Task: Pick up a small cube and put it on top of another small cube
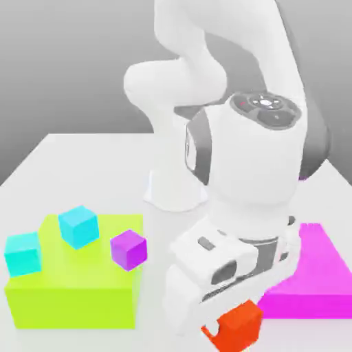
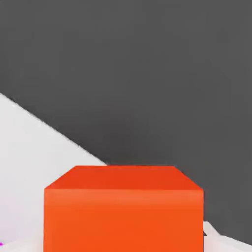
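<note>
We see the gripper [image 1: 230,323] low at the near edge of the white table [image 1: 82,165], its jaws pinching the small cube [image 1: 235,327], which sits directly under the hand; whether the cube touches the table, we cannot quite tell. In the hand view the small cube [image 2: 123,209] looms close. Toward the exterior view's left, a lime block [image 1: 75,295] carries two cyan cubes [image 1: 78,226] and a purple cube [image 1: 128,248]. A magenta block [image 1: 313,275] lies just right of the gripper.

white table [image 1: 82,165], lime block [image 1: 69,299]; magenta block [image 1: 320,271]
</note>
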You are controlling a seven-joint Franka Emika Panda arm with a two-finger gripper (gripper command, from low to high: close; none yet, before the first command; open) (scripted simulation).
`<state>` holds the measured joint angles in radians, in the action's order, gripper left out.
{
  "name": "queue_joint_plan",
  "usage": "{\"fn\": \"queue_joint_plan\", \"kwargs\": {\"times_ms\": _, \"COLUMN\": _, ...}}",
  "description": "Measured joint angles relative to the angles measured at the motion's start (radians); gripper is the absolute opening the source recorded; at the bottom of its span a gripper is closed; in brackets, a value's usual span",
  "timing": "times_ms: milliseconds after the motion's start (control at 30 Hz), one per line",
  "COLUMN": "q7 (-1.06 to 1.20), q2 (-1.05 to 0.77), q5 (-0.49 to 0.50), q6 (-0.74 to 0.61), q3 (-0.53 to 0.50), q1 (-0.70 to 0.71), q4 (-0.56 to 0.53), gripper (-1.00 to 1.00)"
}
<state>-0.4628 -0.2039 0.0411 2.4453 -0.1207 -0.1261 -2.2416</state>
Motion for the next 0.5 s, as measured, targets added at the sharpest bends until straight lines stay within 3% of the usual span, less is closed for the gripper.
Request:
{"fn": "queue_joint_plan", "kwargs": {"times_ms": 100, "q7": -0.107, "q2": 0.086, "q5": -0.005, "q6": -0.031, "q3": -0.08, "q1": 0.068, "q4": -0.054, "gripper": -1.0}}
{"fn": "queue_joint_plan", "kwargs": {"times_ms": 267, "q7": -0.316, "q2": 0.236, "q5": -0.002, "q6": -0.092, "q3": -0.197, "q1": 0.313, "q4": -0.14, "gripper": -1.0}}
{"fn": "queue_joint_plan", "kwargs": {"times_ms": 367, "q7": -0.403, "q2": 0.229, "q5": -0.032, "q6": -0.029, "q3": -0.225, "q1": 0.385, "q4": -0.198, "gripper": -1.0}}
{"fn": "queue_joint_plan", "kwargs": {"times_ms": 400, "q7": -0.403, "q2": 0.205, "q5": -0.045, "q6": 0.008, "q3": -0.232, "q1": 0.383, "q4": -0.212, "gripper": 1.0}}
{"fn": "queue_joint_plan", "kwargs": {"times_ms": 500, "q7": -0.403, "q2": 0.205, "q5": -0.045, "q6": 0.008, "q3": -0.232, "q1": 0.391, "q4": -0.212, "gripper": 1.0}}
